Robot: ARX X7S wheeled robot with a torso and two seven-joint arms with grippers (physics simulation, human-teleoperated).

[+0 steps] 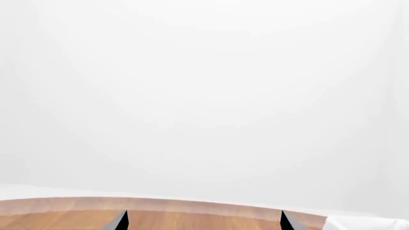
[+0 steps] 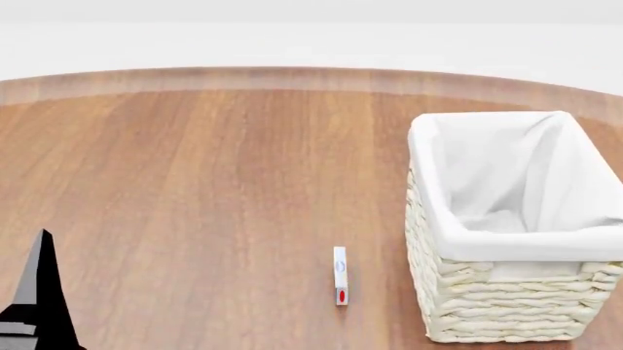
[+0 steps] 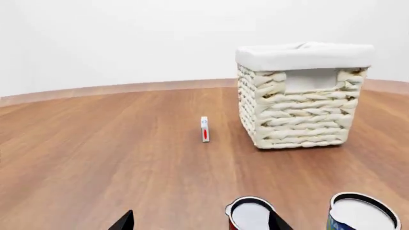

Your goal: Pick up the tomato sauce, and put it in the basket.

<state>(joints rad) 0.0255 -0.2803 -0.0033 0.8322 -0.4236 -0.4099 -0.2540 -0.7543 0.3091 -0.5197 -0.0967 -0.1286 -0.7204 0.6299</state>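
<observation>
The tomato sauce can shows at the edge of the right wrist view, with a silvery top and a sliver of red side; its label is cut off. My right gripper is open and empty; one of its fingertips overlaps the can's edge. The cream wicker basket with a white liner stands beyond on the wooden table, and at the right in the head view. My left gripper is open and empty at the table's near left. Only one of its fingers shows in the head view.
A blue-labelled can stands beside the tomato sauce can. A small white box with a red mark lies left of the basket and also shows in the right wrist view. A white wall lies past the table's curved far edge.
</observation>
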